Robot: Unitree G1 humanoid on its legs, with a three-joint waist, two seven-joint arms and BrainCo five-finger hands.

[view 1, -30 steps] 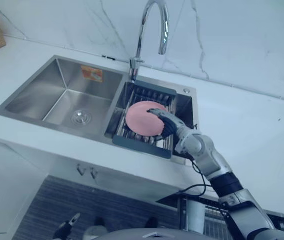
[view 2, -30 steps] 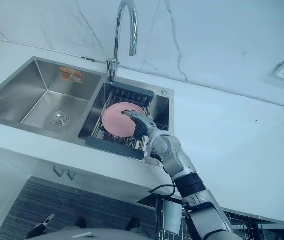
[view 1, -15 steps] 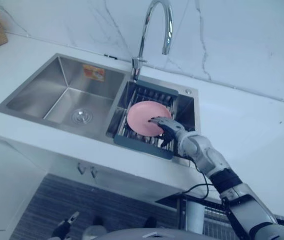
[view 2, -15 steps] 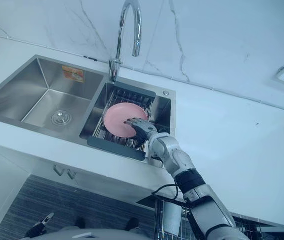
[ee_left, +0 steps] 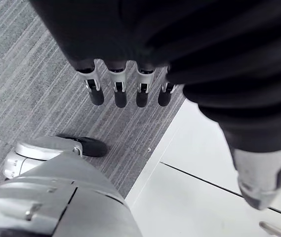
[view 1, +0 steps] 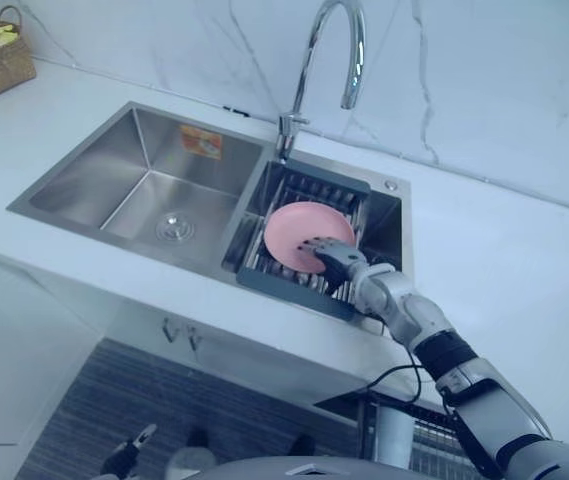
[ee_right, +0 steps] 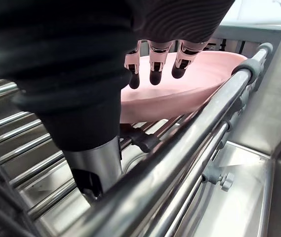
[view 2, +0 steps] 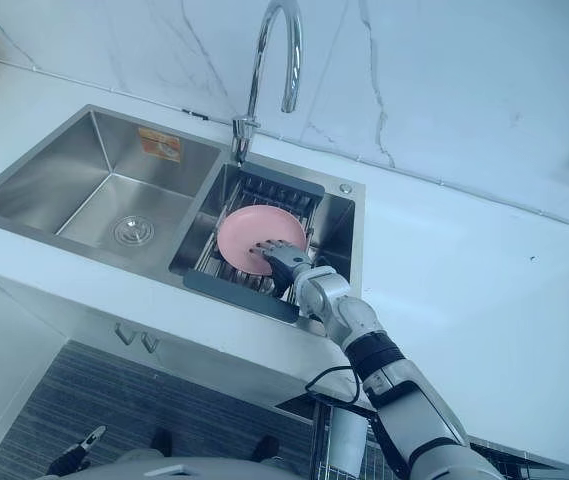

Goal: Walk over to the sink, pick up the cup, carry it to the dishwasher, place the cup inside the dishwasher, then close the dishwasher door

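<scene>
I'm reading the walk to the sink [view 1: 140,150] as finished, since the robot is standing right against the desk [view 1: 509,250] with the basins below the head camera. I'm not seeing a cup. What is sitting in the task's place is a shallow pink dish [view 1: 292,226], leaning in the drying rack [view 1: 294,289] in the basin at 3 o'clock from the open basin, with the faucet [view 1: 324,60] at 12 o'clock from it.

The pick-up is under way but, by my judgement, not secured. The dish is resting on the rack's bars and nothing is lifting it. The carry to the dishwasher, the placing inside and the closing of its door are all waiting.

The right arm is coming in from 5 o'clock and reaching up over the front edge of the desk. The right robot hand [view 1: 330,258] is lying over the dish's edge at 4 o'clock. In the right wrist view its fingers [ee_right: 155,74] are hanging fairly straight and slightly spread, tips at the dish's inner face. The thumb [ee_right: 88,180] is pointing down apart from them toward the rack's rail, so I'm calling it spread, not pinching.

The left robot hand [ee_left: 118,91] is hanging idle over the grey floor [ee_left: 26,89], with its fingers straight and holding nothing.
</scene>
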